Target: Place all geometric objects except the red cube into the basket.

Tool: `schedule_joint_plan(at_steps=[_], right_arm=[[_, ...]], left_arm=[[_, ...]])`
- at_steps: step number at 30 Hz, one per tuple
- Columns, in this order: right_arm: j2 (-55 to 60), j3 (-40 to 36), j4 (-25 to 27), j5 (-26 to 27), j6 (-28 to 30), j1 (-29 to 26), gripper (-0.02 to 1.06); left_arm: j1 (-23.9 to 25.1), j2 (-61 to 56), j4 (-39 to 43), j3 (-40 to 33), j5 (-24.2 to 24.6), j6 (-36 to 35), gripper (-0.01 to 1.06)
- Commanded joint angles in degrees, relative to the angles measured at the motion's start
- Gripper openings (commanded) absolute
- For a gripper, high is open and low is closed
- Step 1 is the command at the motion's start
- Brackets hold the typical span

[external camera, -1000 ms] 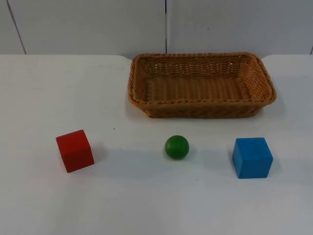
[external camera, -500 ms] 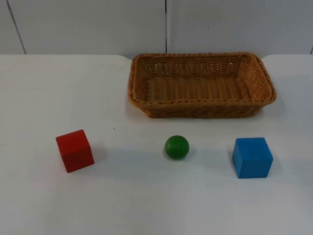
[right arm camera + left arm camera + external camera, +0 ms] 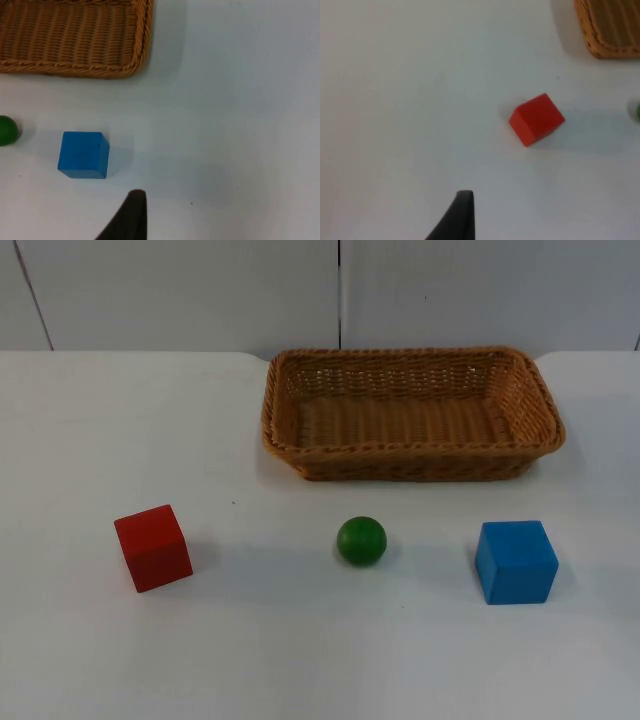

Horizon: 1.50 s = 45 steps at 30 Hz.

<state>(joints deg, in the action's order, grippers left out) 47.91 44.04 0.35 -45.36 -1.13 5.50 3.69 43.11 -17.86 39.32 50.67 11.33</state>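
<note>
Before basket [image 3: 410,452], red cube [image 3: 153,547], green ball [image 3: 361,540], blue cube [image 3: 516,561]

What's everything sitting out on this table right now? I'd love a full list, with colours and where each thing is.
Brown woven wicker basket: one, brown, at the back of the table near the wall, nothing in it.
Red wooden cube: one, red, front left, on the table.
Green ball: one, green, middle, in front of the basket.
Blue wooden cube: one, blue, front right, on the table.
White table top: one, white, under everything.
Grey partition wall: one, grey, behind the table.
Left gripper: black, waiting above the table near the red cube.
Right gripper: black, waiting above the table near the blue cube.
</note>
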Motion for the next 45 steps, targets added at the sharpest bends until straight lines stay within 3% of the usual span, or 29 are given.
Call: schedule_joint_plan(at_steps=[1,7,11,13,14,18,19,22,27,34,45], right_arm=[[-0.2,0.4,0.1,0.6,0.7,-0.3,1.05],[-0.2,0.4,0.1,0.9,0.7,-0.3,1.05],[-0.2,0.4,0.1,1.3,0.7,-0.3,1.05],[-0.2,0.4,0.1,1.3,0.7,-0.3,1.05],[-0.2,0.4,0.1,1.3,0.7,-0.3,1.05],[-0.2,0.4,-0.4,1.5,0.7,-0.3,1.05],[-0.2,0.4,-0.4,1.5,0.7,-0.3,1.05],[-0.2,0.4,-0.4,1.5,0.7,-0.3,1.05],[-0.2,0.4,-0.4,1.5,0.7,-0.3,1.05],[-0.2,-1.4,-0.4,2.5,0.7,-0.3,1.05],[-0.2,-1.9,-0.4,3.3,0.7,-0.3,1.05]], left_arm=[[-0.4,3.9,-4.3,0.4,1.0,4.5,1.05],[-2.0,13.1,-10.2,1.6,1.0,10.5,0.98],[-9.8,21.0,-9.5,4.9,-1.4,9.8,0.98],[-16.2,25.3,-7.3,7.1,-4.2,7.2,0.98],[-16.2,25.3,-7.3,7.1,-4.2,7.2,0.98],[-26.8,34.8,3.8,13.3,-6.2,-3.8,0.98],[-26.8,34.8,3.8,13.3,-6.2,-3.8,0.98],[-33.7,41.9,10.2,18.0,-6.5,-10.3,0.98],[-39.2,50.7,11.8,24.5,-7.8,-13.9,0.98],[-43.4,63.1,18.5,35.2,-9.0,-24.8,0.98],[-43.8,75.8,17.3,46.6,-7.3,-30.4,0.98]])
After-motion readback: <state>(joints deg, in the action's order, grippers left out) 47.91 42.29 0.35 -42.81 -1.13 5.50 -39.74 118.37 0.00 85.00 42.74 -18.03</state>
